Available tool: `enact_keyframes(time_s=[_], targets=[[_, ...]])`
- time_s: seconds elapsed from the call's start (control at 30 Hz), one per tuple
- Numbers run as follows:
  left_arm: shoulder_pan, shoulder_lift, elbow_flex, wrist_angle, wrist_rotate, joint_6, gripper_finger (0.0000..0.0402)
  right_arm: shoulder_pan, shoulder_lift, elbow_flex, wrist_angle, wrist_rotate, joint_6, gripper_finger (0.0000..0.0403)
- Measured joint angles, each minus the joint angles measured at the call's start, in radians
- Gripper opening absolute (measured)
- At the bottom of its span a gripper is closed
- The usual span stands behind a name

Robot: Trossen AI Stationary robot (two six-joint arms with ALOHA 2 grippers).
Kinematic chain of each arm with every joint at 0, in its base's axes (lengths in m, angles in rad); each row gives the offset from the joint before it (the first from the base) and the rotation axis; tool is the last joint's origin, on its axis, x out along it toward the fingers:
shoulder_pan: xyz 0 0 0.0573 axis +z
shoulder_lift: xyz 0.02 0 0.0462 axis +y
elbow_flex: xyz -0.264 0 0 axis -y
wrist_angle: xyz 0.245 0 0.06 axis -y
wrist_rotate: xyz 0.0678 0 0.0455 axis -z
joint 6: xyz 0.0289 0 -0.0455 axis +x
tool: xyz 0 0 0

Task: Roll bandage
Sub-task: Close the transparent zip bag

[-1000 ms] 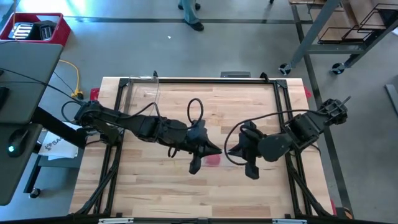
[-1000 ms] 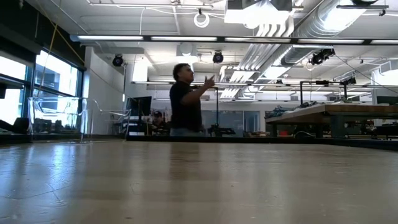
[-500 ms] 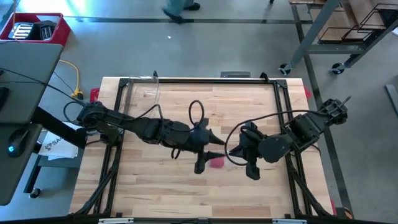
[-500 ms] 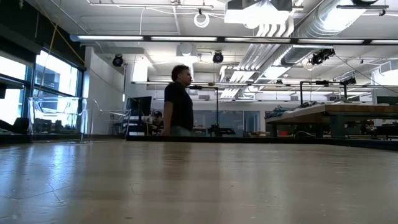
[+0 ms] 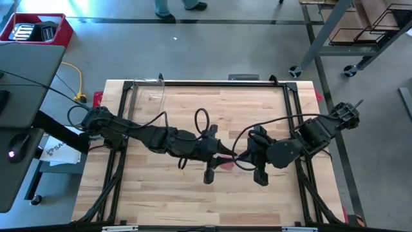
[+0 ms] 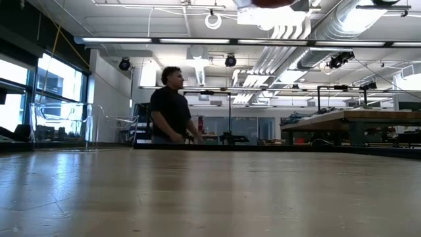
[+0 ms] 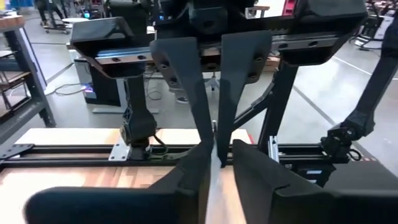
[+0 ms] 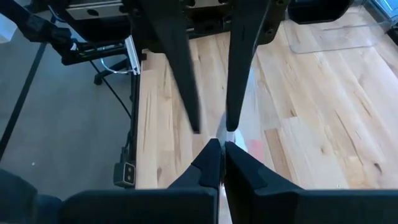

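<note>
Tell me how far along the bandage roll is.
Done: nothing I can confirm. The bandage shows as a whitish strip at the gripper tips and a small red patch at mid table, and I can't tell how much of it is rolled. In hand: left gripper and right gripper meet tip to tip right at it, right jaws shut. Left: probably the rolling itself.

Both arms crowd mid-table (image 5: 161, 193); its edges seem free.

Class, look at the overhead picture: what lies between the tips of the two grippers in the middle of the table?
In the high view, the red bandage lies between the left gripper and the right gripper, which nearly meet over the wooden table. Nothing else shows there.
</note>
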Motion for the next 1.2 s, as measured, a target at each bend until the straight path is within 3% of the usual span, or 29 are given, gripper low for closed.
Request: enact_keyframes(time_s=[0.2,0.53,0.67,0.8,1.2], targets=[[0.003,0.000,0.000,-0.010,-0.014,0.028,0.0041,0.000,0.000,0.000,0.001,0.001,0.000,0.0000],[0.001,0.002,0.000,-0.114,-0.051,0.054,0.0124,0.000,-0.001,0.000,0.010,0.010,0.000,0.0000],[-0.014,-0.005,-0.001,-0.112,-0.102,0.061,0.0100,0.000,-0.001,0.000,0.008,0.010,0.000,0.0000],[-0.022,-0.011,-0.001,-0.047,-0.083,0.071,0.0074,0.000,-0.001,0.001,0.004,0.007,0.000,0.0000],[-0.009,-0.006,-0.001,-0.026,-0.079,0.071,0.0074,0.000,-0.001,0.001,0.003,0.004,0.000,0.0000]])
